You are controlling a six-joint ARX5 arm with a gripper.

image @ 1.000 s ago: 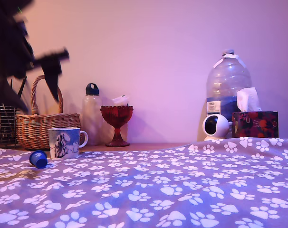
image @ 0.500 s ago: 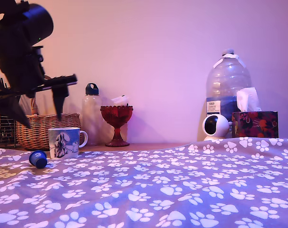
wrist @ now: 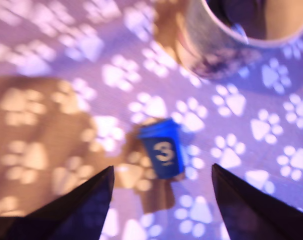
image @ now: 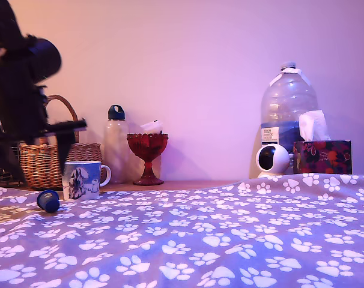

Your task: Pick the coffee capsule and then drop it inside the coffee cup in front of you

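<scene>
The gripper hangs with its jaws spread wide and empty over the paw-print cloth. Between the two dark fingertips lies the blue coffee capsule on its side, bearing what looks like a "3", though the picture is blurred. Beyond it, toward one o'clock, stands the white coffee cup. In the exterior view, a wicker basket sits behind the cup.

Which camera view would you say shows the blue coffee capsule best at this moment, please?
The wrist view: the coffee capsule lies on its side between the open gripper fingers, its white "3" readable. In the exterior view the capsule is small, beside the coffee cup.
</scene>
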